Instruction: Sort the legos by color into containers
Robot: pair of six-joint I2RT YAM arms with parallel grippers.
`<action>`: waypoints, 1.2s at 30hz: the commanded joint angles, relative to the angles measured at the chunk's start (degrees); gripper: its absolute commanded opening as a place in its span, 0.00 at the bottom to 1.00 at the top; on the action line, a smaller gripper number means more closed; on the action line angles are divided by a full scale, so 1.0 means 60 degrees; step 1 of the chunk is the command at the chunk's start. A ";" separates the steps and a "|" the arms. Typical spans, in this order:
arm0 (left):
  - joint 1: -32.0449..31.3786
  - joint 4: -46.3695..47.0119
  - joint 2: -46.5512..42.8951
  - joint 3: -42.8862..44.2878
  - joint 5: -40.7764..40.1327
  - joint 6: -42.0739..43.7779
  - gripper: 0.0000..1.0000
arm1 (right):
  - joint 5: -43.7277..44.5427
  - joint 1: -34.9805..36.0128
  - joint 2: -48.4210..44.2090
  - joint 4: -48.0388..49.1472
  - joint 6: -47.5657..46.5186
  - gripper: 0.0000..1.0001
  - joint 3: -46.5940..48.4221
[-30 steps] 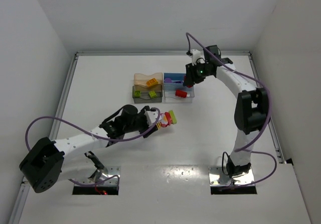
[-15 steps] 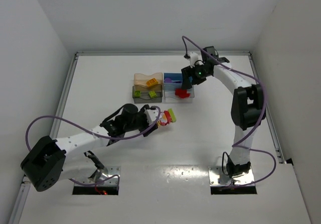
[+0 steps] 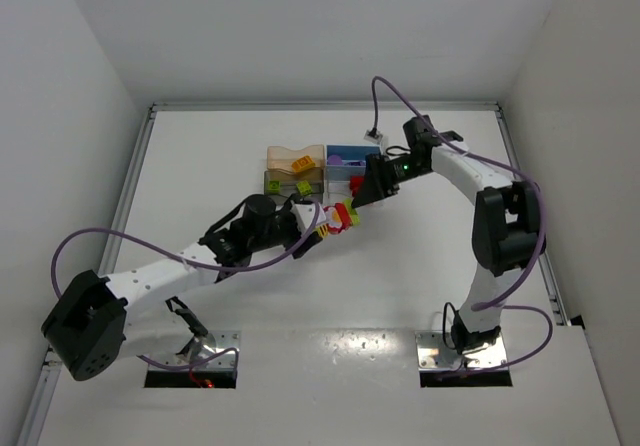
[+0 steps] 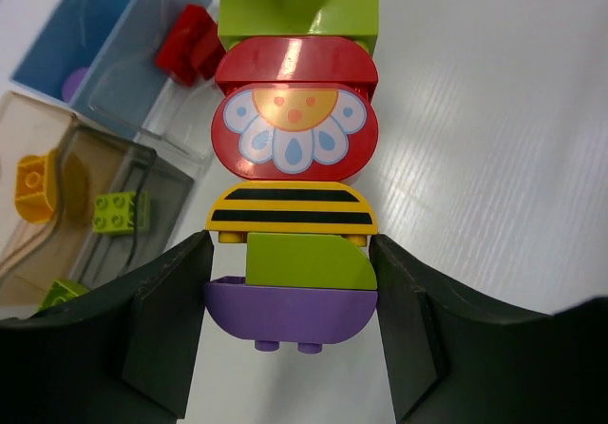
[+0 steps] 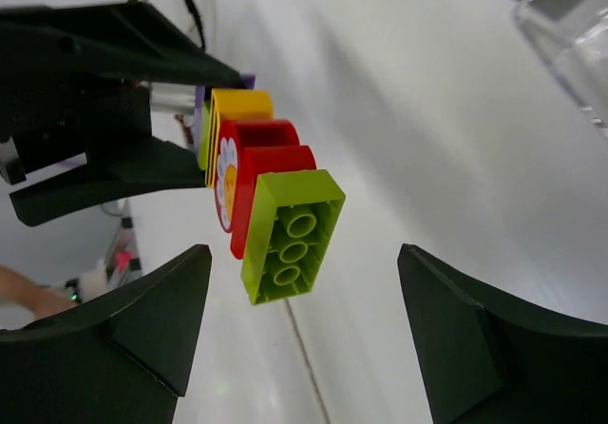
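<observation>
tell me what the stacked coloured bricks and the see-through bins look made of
Stack of red, yellow, green and purple bricks: likely hard moulded plastic, glossy; the red one shows glare streaks. Smoky grey bin and blue bin: seemingly thin translucent plastic; pieces inside show through their walls.

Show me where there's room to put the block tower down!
Bare table: left of the bins, and in front between the arms. Crowded: beside the bins, where left claw and right claw meet at the block tower.
</observation>
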 commanded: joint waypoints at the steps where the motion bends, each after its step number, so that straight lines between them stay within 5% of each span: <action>1: 0.0104 0.0809 -0.0049 0.0596 0.0187 -0.0229 0.12 | -0.1046 0.0115 -0.0435 -0.0163 -0.0269 0.81 -0.0152; 8: 0.0104 0.1014 -0.0049 0.0991 0.0187 -0.0157 0.12 | -0.1632 0.0569 -0.0610 0.0317 0.0446 0.81 -0.0239; 11: 0.0104 0.1014 0.0039 0.0991 0.0187 -0.0156 0.12 | -0.1925 0.0657 -0.0611 0.0975 0.1089 0.46 -0.0328; 12: 0.0104 0.1014 0.0039 0.0991 0.0187 -0.0069 0.12 | -0.2129 0.0555 -0.0611 0.1167 0.1281 0.26 -0.0328; 15: 0.0104 0.0927 0.0039 0.0861 0.0187 -0.0068 0.12 | -0.2423 0.0321 -0.0523 0.1682 0.1840 0.02 -0.0416; 26: 0.0104 -0.0038 -0.1030 -0.0708 0.0271 -0.0156 0.13 | -0.2441 -0.0808 -0.1153 0.1507 0.1710 0.00 -0.0884; 36: 0.0104 -0.2046 0.0667 -0.0020 0.0363 -0.0521 0.33 | -0.0740 -0.0705 -0.2382 -0.0880 -0.1585 0.00 -0.0972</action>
